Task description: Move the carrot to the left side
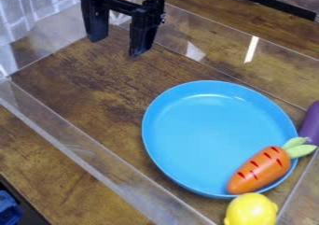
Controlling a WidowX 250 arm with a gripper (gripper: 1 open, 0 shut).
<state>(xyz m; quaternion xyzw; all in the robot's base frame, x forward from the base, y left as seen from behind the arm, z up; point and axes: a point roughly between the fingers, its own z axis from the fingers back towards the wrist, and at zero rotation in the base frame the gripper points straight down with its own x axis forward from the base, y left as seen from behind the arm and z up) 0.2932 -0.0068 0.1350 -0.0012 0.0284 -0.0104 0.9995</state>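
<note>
A yellow lemon is seen nearest the camera, at the bottom edge of the view, just beside the rim of a blue plate. Directly behind the lemon, the carrot is found lying on the near right part of the plate, its green top pointed toward the right and slightly away, its orange tip toward the lemon; its long axis is thus set on a diagonal from near-left to far-right. A purple eggplant is partly cut off at the right edge, close to the carrot's leaves. The gripper is held far back at the upper left, above the bare wooden table, with its fingers spread apart and nothing between them. The carrot therefore lies well apart from the fingers, toward the camera and to the right, across the whole plate. It is judged that the approach has not yet begun, and that the fingers would need to be brought across the carrot's short width rather than along its length.
</note>
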